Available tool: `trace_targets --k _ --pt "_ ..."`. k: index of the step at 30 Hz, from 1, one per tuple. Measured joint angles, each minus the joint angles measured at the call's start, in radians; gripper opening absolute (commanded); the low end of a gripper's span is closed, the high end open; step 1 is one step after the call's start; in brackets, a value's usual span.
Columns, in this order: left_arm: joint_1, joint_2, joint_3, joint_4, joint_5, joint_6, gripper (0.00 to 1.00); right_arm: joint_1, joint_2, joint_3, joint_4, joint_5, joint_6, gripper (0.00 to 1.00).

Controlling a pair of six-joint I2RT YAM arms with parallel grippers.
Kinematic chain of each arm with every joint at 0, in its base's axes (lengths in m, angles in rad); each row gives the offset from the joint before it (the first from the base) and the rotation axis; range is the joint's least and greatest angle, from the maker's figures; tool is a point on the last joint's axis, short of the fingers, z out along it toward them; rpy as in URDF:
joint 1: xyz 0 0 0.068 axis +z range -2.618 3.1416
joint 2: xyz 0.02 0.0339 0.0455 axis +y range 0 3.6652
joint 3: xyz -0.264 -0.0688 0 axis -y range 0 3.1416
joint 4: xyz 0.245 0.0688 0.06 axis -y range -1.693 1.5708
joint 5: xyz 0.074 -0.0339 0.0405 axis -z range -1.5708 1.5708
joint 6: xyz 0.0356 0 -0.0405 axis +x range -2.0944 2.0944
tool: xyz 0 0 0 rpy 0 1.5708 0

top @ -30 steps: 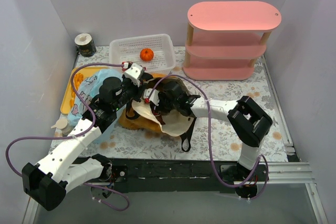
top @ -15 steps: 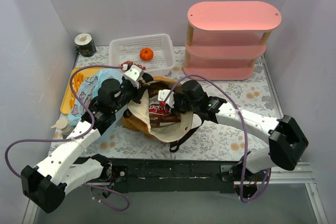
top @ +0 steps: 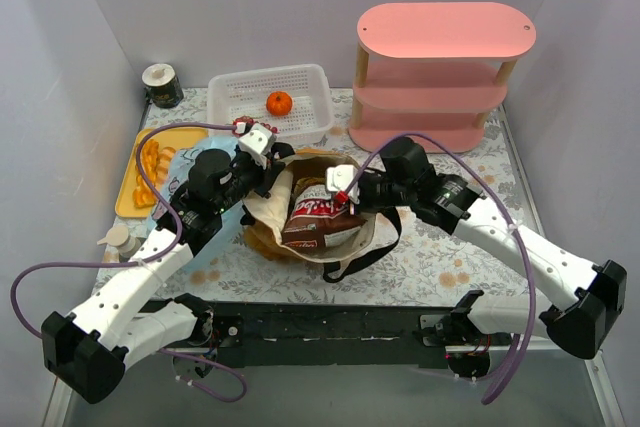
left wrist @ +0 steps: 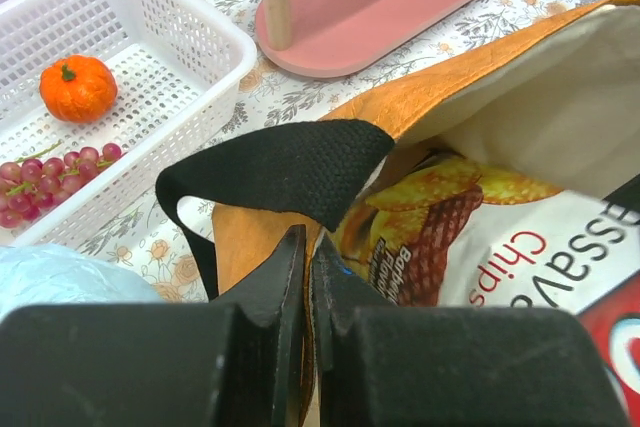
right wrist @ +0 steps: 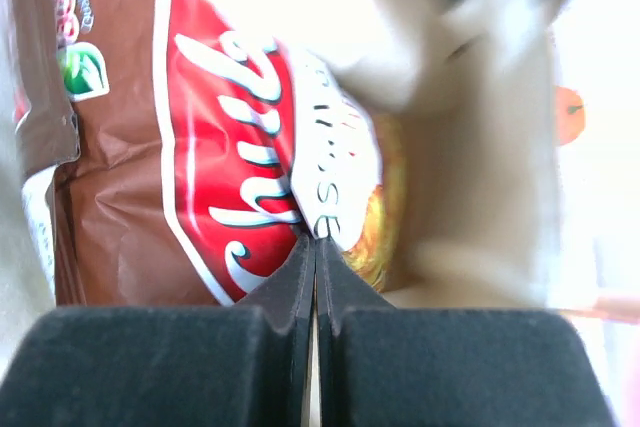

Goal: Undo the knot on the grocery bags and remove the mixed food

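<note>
**Both grippers clamped: tote rim and packet**

My left gripper (left wrist: 307,242) has its fingers pressed together on the rim of the tote (top: 262,239), just under a fold of black strap (left wrist: 290,162). In the overhead view this grip sits at the tote's 10 o'clock edge. My right gripper (right wrist: 315,247) is pinched shut on the edge of the packet (right wrist: 200,147), reaching in from 3 o'clock.

The tote lies on the table in front of my bases with its mouth spread wide and the cream lining (left wrist: 540,107) showing. The packet (top: 312,219) lies inside that mouth, its red and brown face up, with gaps between it and the lining.

At 11 o'clock from the tote stands the white basket (top: 232,87), near but apart. It holds the small pumpkin and the grapes (left wrist: 50,172), with the grapes beside the pumpkin. The pink shelf (top: 440,77) stands at 1 o'clock. The tray (top: 128,202) is at 9 o'clock with pastry (top: 150,162) on it. A piece of the blue bag (left wrist: 60,277) shows at the lower left of my left wrist view, just beside the basket.
</note>
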Motion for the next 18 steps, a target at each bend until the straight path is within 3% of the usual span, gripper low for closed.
trace_targets --k 3,6,15,16,18 --pt "0.0 0.003 0.0 0.0 0.0 -0.001 0.08 -0.008 0.021 0.146 -0.05 -0.021 0.051 0.01" --pt "0.0 0.009 0.0 0.0 -0.002 -0.001 0.24 -0.02 0.083 0.337 -0.086 -0.063 0.104 0.01" --pt "0.0 0.016 0.0 -0.02 -0.019 -0.001 0.28 -0.034 0.188 0.853 -0.224 -0.147 0.153 0.01" --pt "0.0 0.015 0.0 -0.02 -0.019 -0.001 0.27 -0.034 0.181 0.87 -0.238 -0.147 0.148 0.04" --pt "0.0 0.015 -0.002 -0.021 -0.019 -0.001 0.27 -0.035 0.14 0.838 -0.257 -0.145 0.127 0.33"
